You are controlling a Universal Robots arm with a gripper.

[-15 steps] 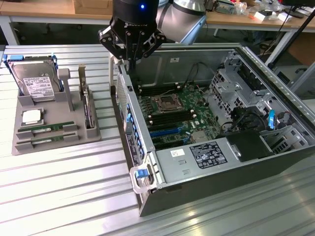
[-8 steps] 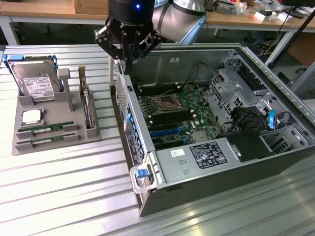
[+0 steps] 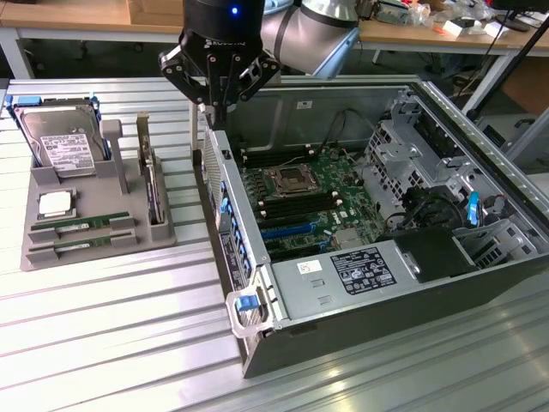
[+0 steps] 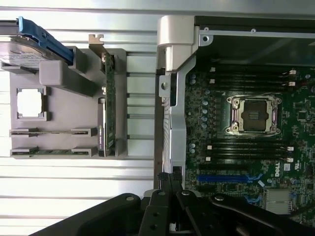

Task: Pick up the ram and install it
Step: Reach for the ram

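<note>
Two green ram sticks lie edge-up in the front slots of the grey holder (image 3: 94, 257). One ram stick (image 3: 81, 225) (image 4: 51, 132) sits behind the other (image 3: 81, 245) (image 4: 51, 151). My gripper (image 3: 214, 116) (image 4: 170, 181) hangs above the left wall of the open computer case (image 3: 225, 206), well to the exterior view's right of the holder. Its fingers are shut together with nothing between them. The motherboard's long memory slots (image 3: 287, 157) (image 4: 248, 78) flank the processor socket (image 3: 287, 180) (image 4: 253, 114) inside the case.
The holder also carries a silver hard drive (image 3: 58, 142) (image 4: 19, 49), a square processor chip (image 3: 54, 203) (image 4: 29, 103) and an upright expansion card (image 3: 153, 184) (image 4: 109, 98). Drive cages (image 3: 412, 154) and black cables fill the case's right side. A blue latch (image 3: 247, 302) sticks out at its front corner.
</note>
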